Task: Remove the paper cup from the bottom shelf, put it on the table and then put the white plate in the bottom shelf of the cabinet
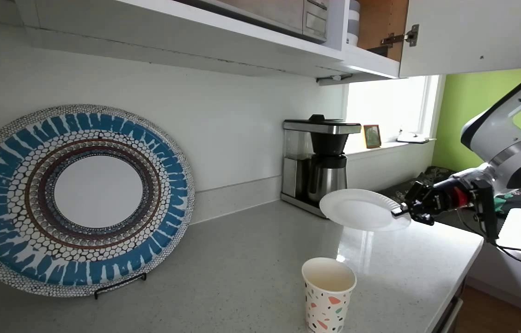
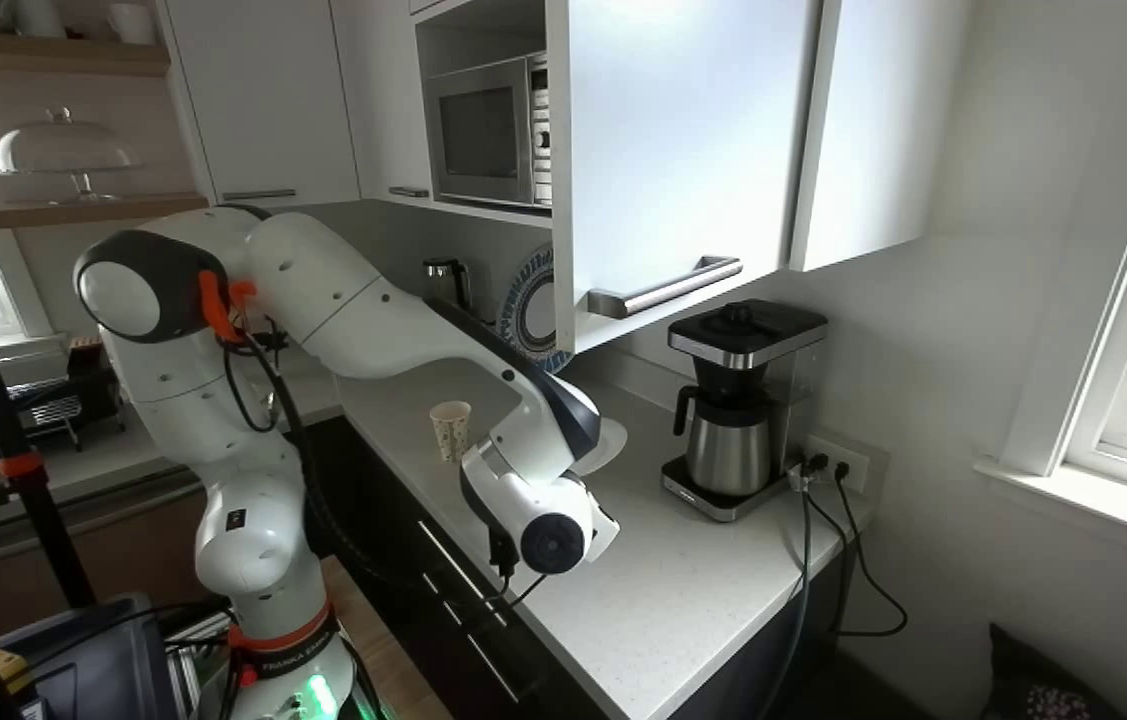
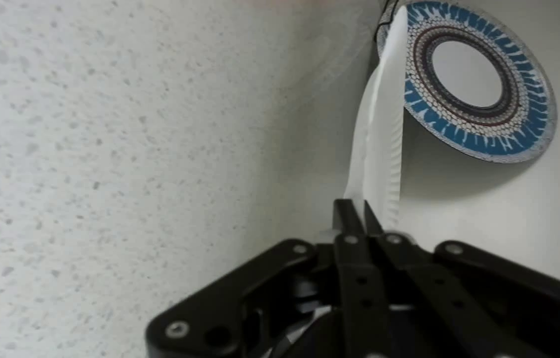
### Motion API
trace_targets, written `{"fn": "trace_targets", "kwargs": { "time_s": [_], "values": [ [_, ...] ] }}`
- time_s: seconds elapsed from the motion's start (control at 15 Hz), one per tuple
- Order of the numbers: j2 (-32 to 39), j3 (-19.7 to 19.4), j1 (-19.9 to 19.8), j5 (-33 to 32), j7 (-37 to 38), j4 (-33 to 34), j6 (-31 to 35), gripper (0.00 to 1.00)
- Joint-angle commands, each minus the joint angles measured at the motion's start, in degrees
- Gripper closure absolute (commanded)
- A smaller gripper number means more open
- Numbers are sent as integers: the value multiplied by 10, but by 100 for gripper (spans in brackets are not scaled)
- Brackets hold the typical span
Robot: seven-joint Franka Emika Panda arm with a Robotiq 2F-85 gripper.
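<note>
The white plate (image 1: pixel 357 210) is held by its rim in my gripper (image 1: pixel 401 212), tilted a little above the table (image 1: pixel 242 273), in front of the coffee maker. In the wrist view the plate (image 3: pixel 384 124) shows edge-on between the closed fingertips (image 3: pixel 358 211). In an exterior view the arm hides most of the plate (image 2: pixel 608 447) and the gripper. The speckled paper cup (image 1: pixel 327 296) stands upright on the table; it also shows in an exterior view (image 2: pixel 450 430). The bottom shelf (image 1: pixel 242 27) of the cabinet (image 1: pixel 376 21) is above the plate.
A coffee maker (image 1: pixel 315 162) stands against the wall. A large blue-patterned plate (image 1: pixel 98 194) leans on a stand at the back. The open cabinet door (image 2: pixel 693 130) hangs over the table. A microwave (image 2: pixel 488 130) and stacked dishes (image 1: pixel 352 23) sit on the shelf.
</note>
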Motion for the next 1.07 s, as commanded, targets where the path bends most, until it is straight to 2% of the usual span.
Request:
{"fn": "trace_targets", "kwargs": {
  "time_s": [0.0, 0.27, 0.47, 0.53, 1.0],
  "values": [
    [-42, 14, -21, 9, 19, -2, -10, 100],
    [-80, 21, -33, 3, 64, 4, -8, 100],
    [-109, 36, -38, 8, 131, 3, 11, 100],
    [-83, 27, -35, 3, 91, 13, -6, 99],
    [-102, 29, -39, 4, 124, 20, -11, 100]
  ]
}}
